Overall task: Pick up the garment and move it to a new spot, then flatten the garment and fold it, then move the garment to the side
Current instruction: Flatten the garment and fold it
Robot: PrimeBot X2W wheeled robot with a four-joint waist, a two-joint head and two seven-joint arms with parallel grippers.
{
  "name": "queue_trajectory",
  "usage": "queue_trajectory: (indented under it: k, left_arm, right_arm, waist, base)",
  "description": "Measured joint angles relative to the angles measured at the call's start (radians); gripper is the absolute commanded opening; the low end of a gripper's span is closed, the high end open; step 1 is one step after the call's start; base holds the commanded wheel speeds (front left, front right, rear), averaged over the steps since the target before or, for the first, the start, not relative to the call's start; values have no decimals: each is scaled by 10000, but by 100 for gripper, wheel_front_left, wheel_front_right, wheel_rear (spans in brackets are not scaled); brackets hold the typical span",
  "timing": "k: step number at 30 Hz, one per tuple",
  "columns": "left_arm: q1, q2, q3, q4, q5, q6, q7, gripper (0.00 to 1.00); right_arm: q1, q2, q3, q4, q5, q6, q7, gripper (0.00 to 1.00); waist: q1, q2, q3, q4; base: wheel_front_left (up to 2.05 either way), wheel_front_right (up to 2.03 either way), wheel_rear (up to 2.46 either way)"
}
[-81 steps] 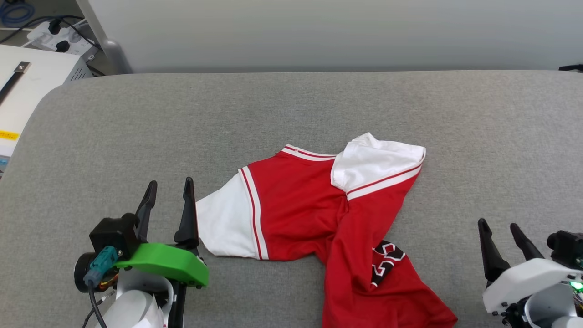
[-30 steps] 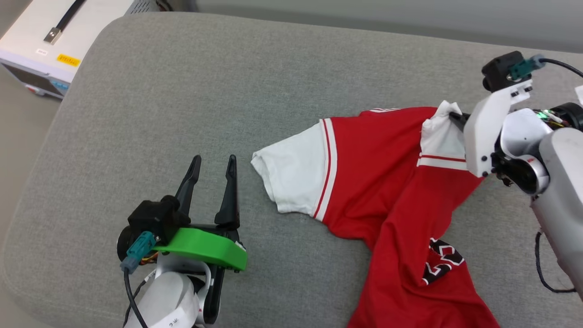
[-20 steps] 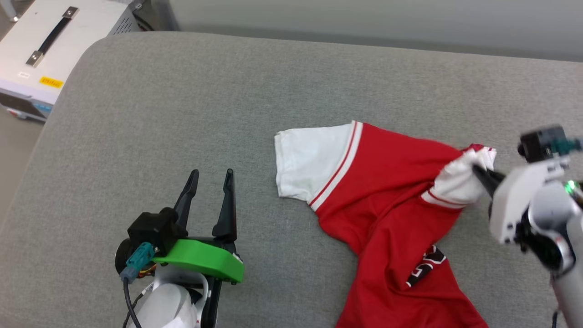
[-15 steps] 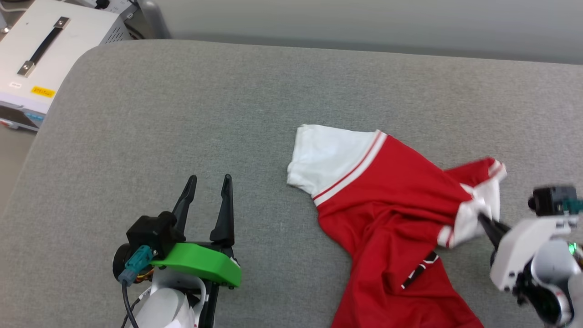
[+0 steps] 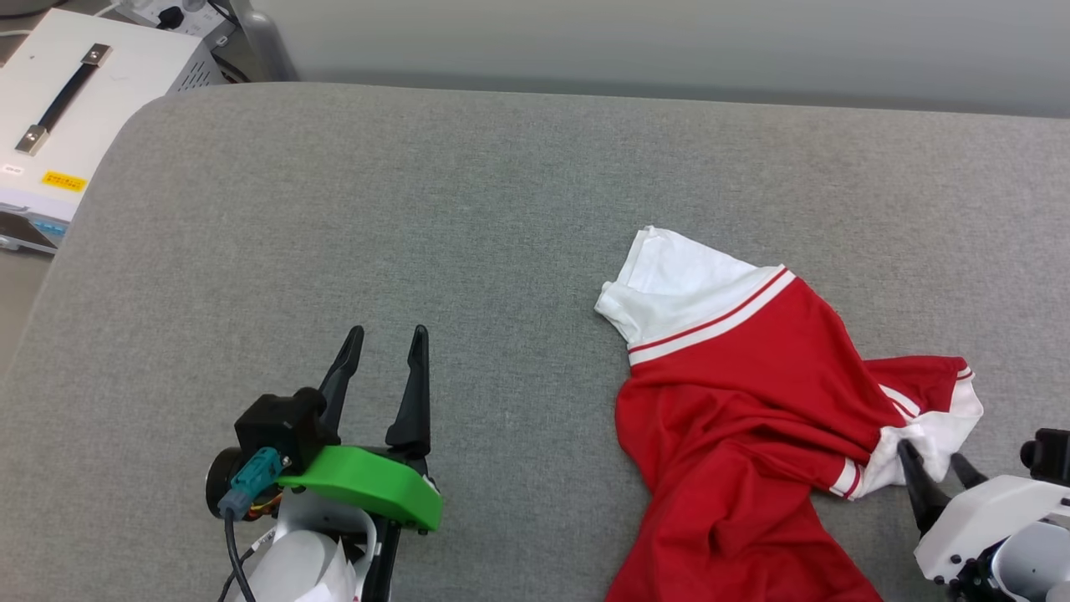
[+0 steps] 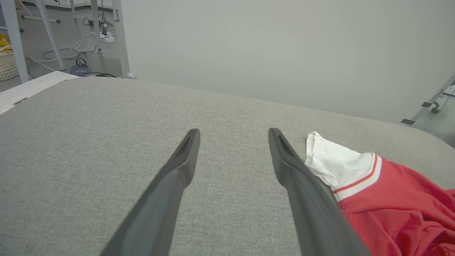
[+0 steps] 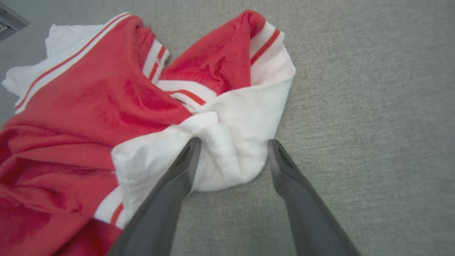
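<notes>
The right gripper (image 5: 932, 458) is down at the near right of the grey pad (image 5: 418, 209) with its fingers spread wide. It has hold of nothing. From its own wrist, the gripper (image 7: 234, 142) has the bunched end of a white sleeve (image 7: 241, 117) lying loose between the tips. One finger (image 7: 177, 177) touches the cloth and the other stands just beside it.

The shirt (image 5: 736, 393) lies crumpled on the right half of the pad. Its red body is twisted and creased and runs off the near edge of the head view. The other white sleeve (image 5: 677, 284), with its red and white trim, points toward the far side of the pad.

The left gripper (image 5: 386, 334) is over bare pad at the near left, fingers parted and empty, well apart from the shirt. Its wrist camera looks between those fingers (image 6: 170, 185) across the pad, with that far sleeve (image 6: 330, 160) off to the right. A white box (image 5: 50, 109) sits past the pad's far left corner.
</notes>
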Motion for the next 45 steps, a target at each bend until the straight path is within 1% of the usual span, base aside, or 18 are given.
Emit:
queue_trajectory:
  k: [3,7,10,11,18,21,26,28,32,34,38,42,45]
  left_arm:
    - [8,15,-2,19,-4,2,10,100]
    - [121,33,4,19,-77,56,10,100]
    - [215,59,10,21,-86,90,10,100]
    - [217,125,21,19,-92,90,35,100]
    - [93,316,6,46,-117,79,280,100]
    - [-370,387,-92,165,-77,-61,447,100]
    - [-1754,345,-481,581,-35,-525,857,100]
    - [-2426,284,-706,890,33,-805,1139,100]
    - [-3741,94,-1208,1768,44,-1455,1879,100]
    - [-4253,-29,-1279,2234,-2,-1678,2165,100]
    - [-5317,-79,-1590,3131,-127,-2123,3080,100]
    - [-6390,-199,-2176,4136,-401,-2462,4320,100]
    - [-7051,-270,-2546,4916,-533,-2554,4936,100]
  right_arm:
    - [40,115,-151,-215,-251,0,-715,100]
    - [468,324,-456,-754,-715,0,-1726,100]
    - [659,426,-489,-1124,-1074,0,-2257,100]
    - [718,479,-437,-1348,-1246,0,-2610,100]
    - [1009,564,111,-2119,-1741,0,-3060,100]
    - [1010,569,441,-2343,-1747,0,-3185,100]
    - [1011,587,894,-2717,-1689,0,-3361,100]
    - [1009,587,1041,-2844,-1676,0,-3398,100]
    - [962,589,1225,-2957,-1618,0,-3448,100]
    - [901,591,1333,-2966,-1592,0,-3482,100]
    - [598,594,1392,-3057,-1605,0,-3528,100]
    - [340,593,1419,-3116,-1601,0,-3540,100]
    - [147,593,1544,-3101,-1538,0,-3613,100]
  waist:
    - [0,0,-80,32]
    - [0,0,-259,61]
    - [0,0,-344,59]
    - [0,0,-387,25]
    - [0,0,-503,-217]
    - [0,0,-452,-363]
    - [0,0,-228,-652]
    - [0,0,-70,-782]
    - [0,0,252,-1061]
    - [1,0,381,-1231]
    - [2,0,635,-1614]
    - [1,0,966,-1899]
    - [2,0,1216,-2098]
  base:
    - [0,0,0]
    - [0,0,0]
    - [0,0,0]
    - [0,0,0]
    - [0,0,0]
    - [0,0,0]
    - [0,0,0]
    - [0,0,0]
    - [0,0,0]
    - [0,0,0]
    - [0,0,0]
    - [0,0,0]
    - [0,0,0]
